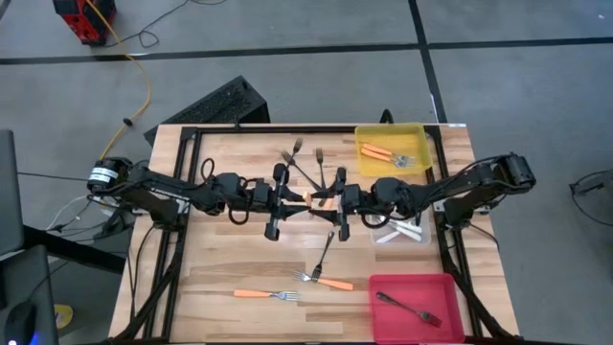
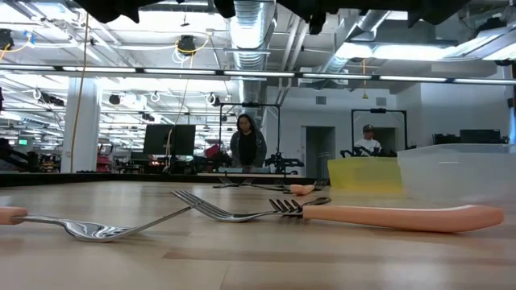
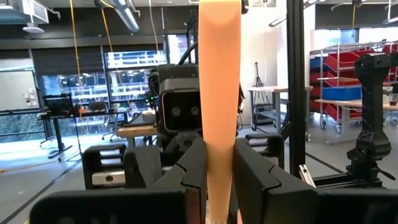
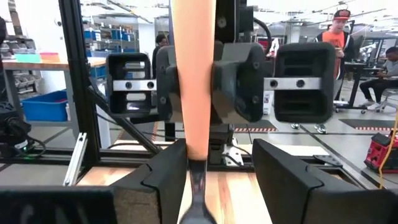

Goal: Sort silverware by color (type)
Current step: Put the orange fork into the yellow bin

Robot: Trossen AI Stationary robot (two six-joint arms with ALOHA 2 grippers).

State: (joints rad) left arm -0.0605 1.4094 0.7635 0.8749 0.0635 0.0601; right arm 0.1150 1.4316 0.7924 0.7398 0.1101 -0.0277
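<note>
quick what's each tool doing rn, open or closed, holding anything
left tool: closed on the orange-handled fork.
right tool: open around the same fork, not gripping it.

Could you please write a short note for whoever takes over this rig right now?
Left claw: shut on an orange-handled fork held up mid-table.
Right claw: open around that fork's metal end, facing the left one; handover under way.
Done: orange forks in the yellow bin, a dark fork in the red bin, pale ones in the clear bin.
Left: dark forks behind the claws, two orange forks and one dark near the front.
</note>
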